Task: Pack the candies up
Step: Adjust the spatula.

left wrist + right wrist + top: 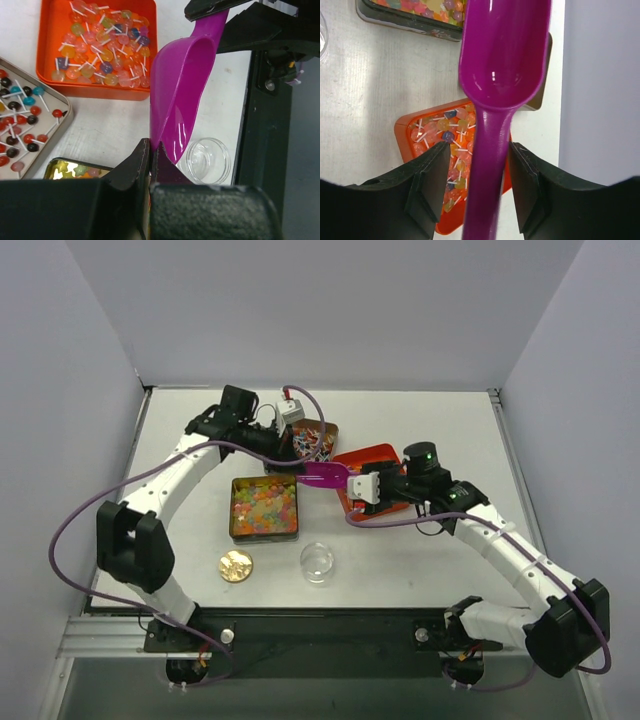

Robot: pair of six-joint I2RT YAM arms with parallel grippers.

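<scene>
We count three open tins: a gold tin (233, 510) holding the candies (266, 506), and an orange tin (375, 451) and a grey tin (332, 430), both holding lollipops (100, 45). One clear jar (317, 562) and one gold lid (236, 565) sit nearer the bases. One purple scoop (322, 473) spans both arms. Left gripper (151, 155) is pinched on its bowl tip. Right gripper (479, 150) has its jaws apart astride the handle

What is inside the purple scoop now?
The scoop looks empty: only its glossy bowl shows. The left pincer covers its very tip, so that bit cannot be checked.
</scene>
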